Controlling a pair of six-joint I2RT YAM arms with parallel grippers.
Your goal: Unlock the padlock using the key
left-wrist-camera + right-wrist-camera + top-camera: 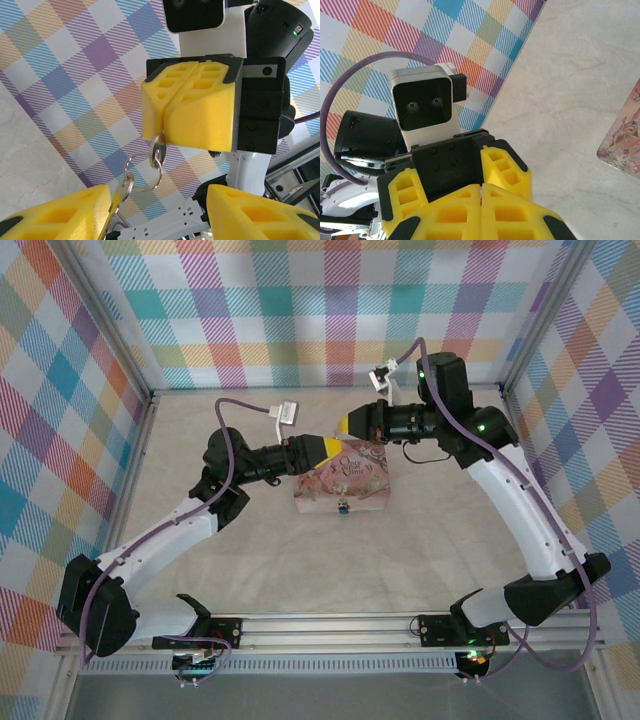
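Observation:
My right gripper is shut on the key, whose silvery head sticks out below its closed yellow pads; the blade is hidden between them. A ring hangs from the head and carries a second key, which rests against the inner face of one finger of my left gripper. The left gripper faces the right one, open, with its fingers to either side of the right gripper's tips. The small bluish padlock sits at the front of the pink tin, below both grippers.
The tin's corner lies on the pale table. Checked cloth walls enclose the table on three sides. A metal rail carries both arm bases along the near edge.

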